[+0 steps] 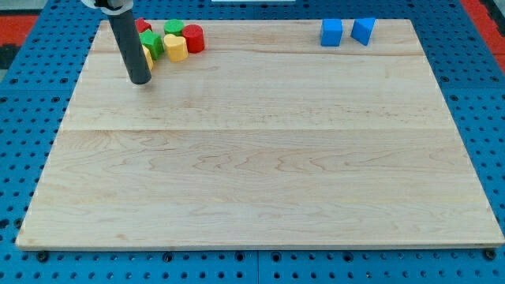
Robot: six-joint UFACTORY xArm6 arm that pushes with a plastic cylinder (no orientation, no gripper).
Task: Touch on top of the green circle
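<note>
Green circle up-right of my tip; apart.

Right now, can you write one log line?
my tip: view's top left, just left of block cluster | green circle: behind yellow block | two blue blocks: top right

The board is pale wood with fine grain, smooth with a soft sheen, joined from planks. Around it lies blue metal plate with rows of holes, slightly glossy. The rod ending in my tip looks dark, matt and smooth. The blocks just beside my tip, such as the green circle, look smooth and painted.
</note>
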